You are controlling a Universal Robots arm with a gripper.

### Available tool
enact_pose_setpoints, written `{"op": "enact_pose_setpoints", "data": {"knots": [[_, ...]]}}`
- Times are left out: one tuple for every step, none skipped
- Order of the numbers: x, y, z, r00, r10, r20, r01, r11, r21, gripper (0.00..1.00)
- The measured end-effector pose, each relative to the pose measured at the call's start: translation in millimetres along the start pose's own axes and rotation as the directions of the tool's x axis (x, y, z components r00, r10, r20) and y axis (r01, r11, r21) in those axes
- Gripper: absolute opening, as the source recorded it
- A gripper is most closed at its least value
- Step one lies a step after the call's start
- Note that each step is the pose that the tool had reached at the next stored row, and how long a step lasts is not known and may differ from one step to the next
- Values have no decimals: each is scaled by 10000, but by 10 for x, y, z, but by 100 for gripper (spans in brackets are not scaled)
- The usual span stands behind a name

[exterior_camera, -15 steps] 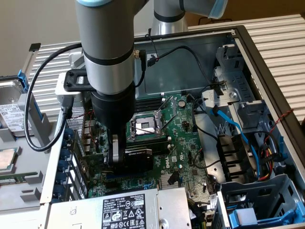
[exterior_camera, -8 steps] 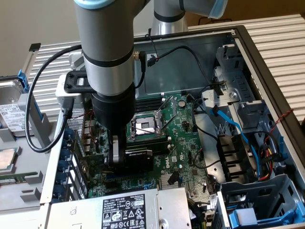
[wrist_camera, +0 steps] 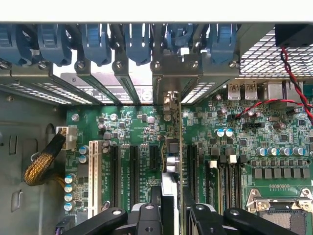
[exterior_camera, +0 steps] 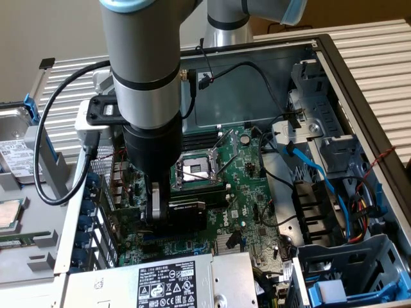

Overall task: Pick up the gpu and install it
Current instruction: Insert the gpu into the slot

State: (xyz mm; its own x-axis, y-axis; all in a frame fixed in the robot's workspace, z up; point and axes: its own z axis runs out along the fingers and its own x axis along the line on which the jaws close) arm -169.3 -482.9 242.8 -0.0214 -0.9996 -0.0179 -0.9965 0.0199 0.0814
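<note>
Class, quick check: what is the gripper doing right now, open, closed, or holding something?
Gripper: closed on the gpu, which stands on edge over the motherboard slots.

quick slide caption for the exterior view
Gripper holds the gpu upright, low over the motherboard inside the open computer case.

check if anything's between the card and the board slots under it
Nothing visible blocks it. The hand grips the card edge-on over the green board. Its silver bracket sits at the rear slot openings, and the slots beside it look bare. The loose cables lie off to the sides.
</note>
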Motion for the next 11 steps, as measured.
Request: {"op": "enact_pose_setpoints", "data": {"knots": [[0, 0, 0, 10000, 0, 0, 0, 10000, 0, 27], [0, 0, 0, 10000, 0, 0, 0, 10000, 0, 27], [0, 0, 0, 10000, 0, 0, 0, 10000, 0, 27], [0, 0, 0, 10000, 0, 0, 0, 10000, 0, 27], [0, 0, 0, 10000, 0, 0, 0, 10000, 0, 27], [0, 0, 0, 10000, 0, 0, 0, 10000, 0, 27], [0, 0, 0, 10000, 0, 0, 0, 10000, 0, 27], [0, 0, 0, 10000, 0, 0, 0, 10000, 0, 27], [0, 0, 0, 10000, 0, 0, 0, 10000, 0, 27], [0, 0, 0, 10000, 0, 0, 0, 10000, 0, 27], [0, 0, 0, 10000, 0, 0, 0, 10000, 0, 27]]}}
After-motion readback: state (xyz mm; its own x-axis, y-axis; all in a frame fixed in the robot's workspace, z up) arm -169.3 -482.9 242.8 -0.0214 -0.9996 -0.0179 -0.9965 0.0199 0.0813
